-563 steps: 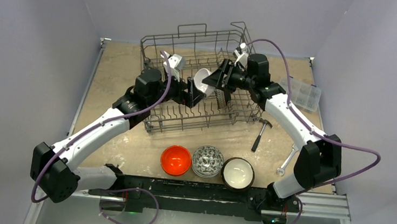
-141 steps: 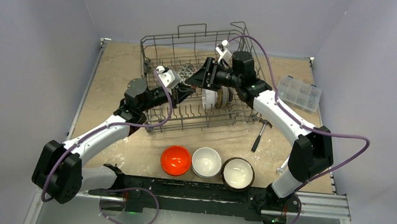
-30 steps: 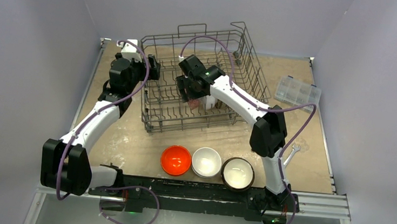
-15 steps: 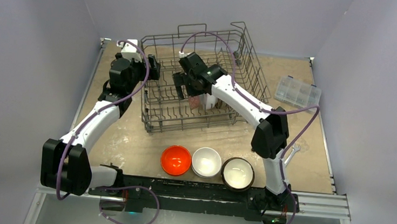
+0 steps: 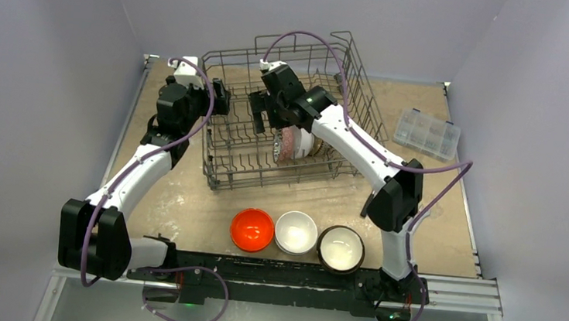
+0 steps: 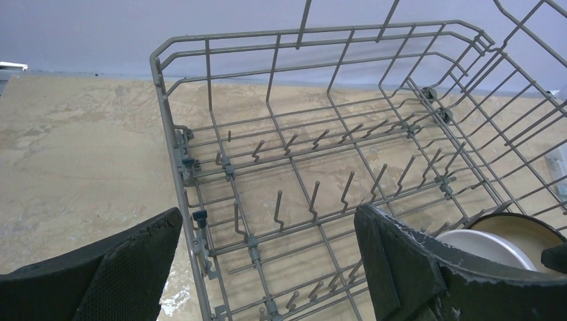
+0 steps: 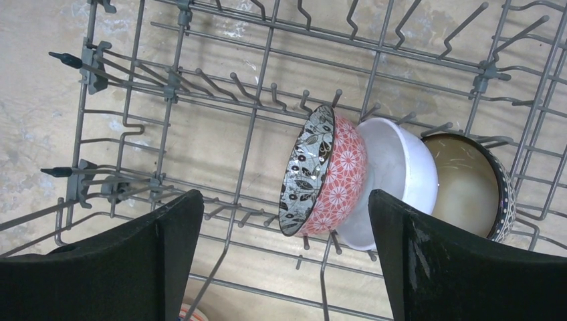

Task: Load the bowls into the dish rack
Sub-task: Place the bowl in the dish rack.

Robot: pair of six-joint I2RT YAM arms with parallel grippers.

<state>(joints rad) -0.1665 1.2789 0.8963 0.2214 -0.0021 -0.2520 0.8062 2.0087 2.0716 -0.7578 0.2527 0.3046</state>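
The dish rack [image 5: 249, 174] stands at the back middle. Three bowls stand on edge among its tines in a row: a red-patterned one [image 7: 327, 174], a white one [image 7: 394, 174] and a dark one with a cream inside [image 7: 468, 184]. My right gripper [image 5: 264, 112] hangs open above the rack, left of the red-patterned bowl [image 5: 291, 142], holding nothing. My left gripper [image 5: 217, 96] is open at the rack's left rear corner, also with nothing in it. Near the front edge sit an orange-red bowl [image 5: 252, 229], a white bowl [image 5: 296, 232] and a dark bowl with a cream inside [image 5: 340, 248].
A clear compartment box [image 5: 427, 132] lies at the right rear. A wrench [image 5: 424, 214] pokes out beside the right arm's elbow. The left wrist view looks across the rack's rim [image 6: 160, 67] and bare tines. Walls close in the table on three sides.
My right gripper has opened and pulled back from the red-patterned bowl, which now stands on edge in the rack. The left arm has moved off to the left.
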